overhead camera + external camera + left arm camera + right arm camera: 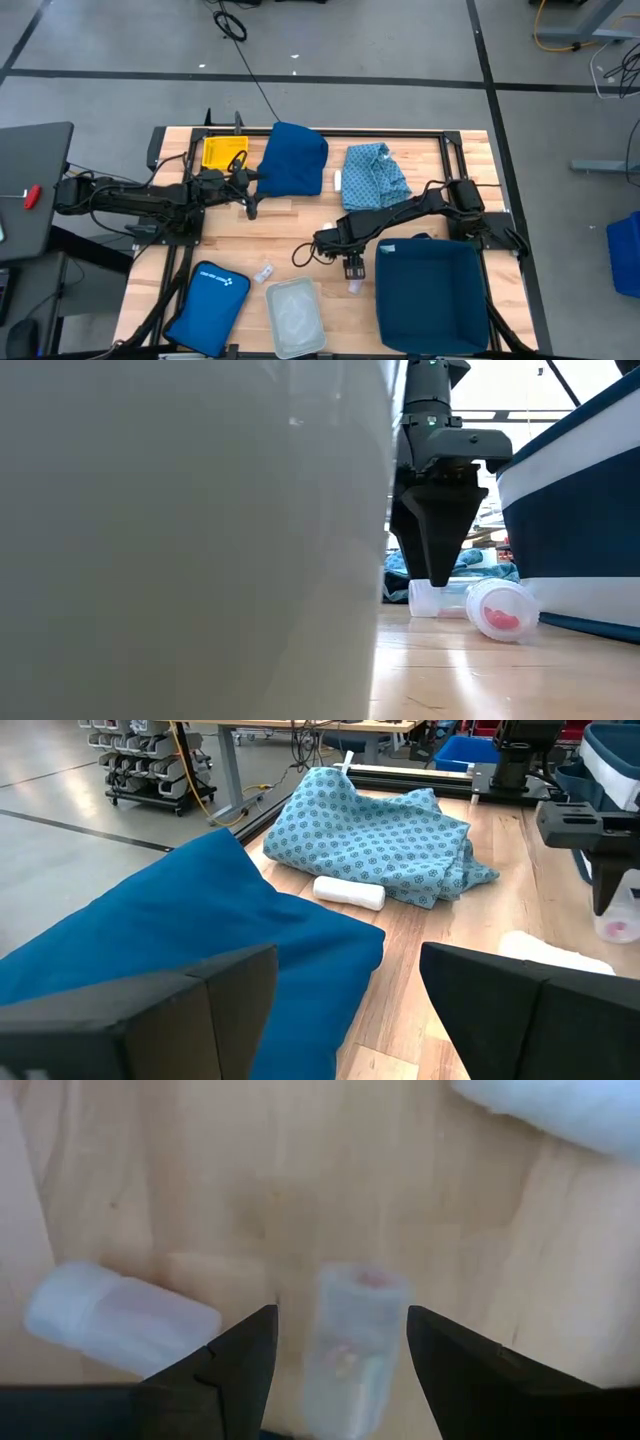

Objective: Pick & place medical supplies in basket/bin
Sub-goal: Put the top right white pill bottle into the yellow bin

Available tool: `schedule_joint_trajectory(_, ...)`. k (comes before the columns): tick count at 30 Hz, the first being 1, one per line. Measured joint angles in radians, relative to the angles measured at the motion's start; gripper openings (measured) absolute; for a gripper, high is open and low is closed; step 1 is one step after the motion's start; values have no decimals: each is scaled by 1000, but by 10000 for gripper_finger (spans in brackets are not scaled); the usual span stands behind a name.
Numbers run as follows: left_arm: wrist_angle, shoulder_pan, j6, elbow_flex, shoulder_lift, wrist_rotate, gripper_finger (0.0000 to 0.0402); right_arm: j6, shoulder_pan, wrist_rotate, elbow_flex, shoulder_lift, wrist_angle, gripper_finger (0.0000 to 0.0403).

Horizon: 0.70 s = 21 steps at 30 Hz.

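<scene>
My right gripper points down at the table next to the blue bin, open. Its fingers stand on either side of a clear vial lying on the wood, with a gap on each side. A second clear vial lies beside it; the low view shows one vial with pink contents. A white roll rests against the patterned cloth. A small clear packet lies on the table. My left gripper is open beside the dark blue cloth.
A yellow basket sits at the far left corner. A clear tray and a blue zip pouch lie at the near edge. A white soft item lies on the wood between the two grippers.
</scene>
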Motion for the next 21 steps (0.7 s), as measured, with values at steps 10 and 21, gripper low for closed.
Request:
schedule_joint_trajectory(10,0,0,0,0,0,0,250,-23,1,-5,-81,2,56,229)
schedule_joint_trajectory(21,0,0,4,0,0,0,250,-70,11,56,-88,1,120,141)
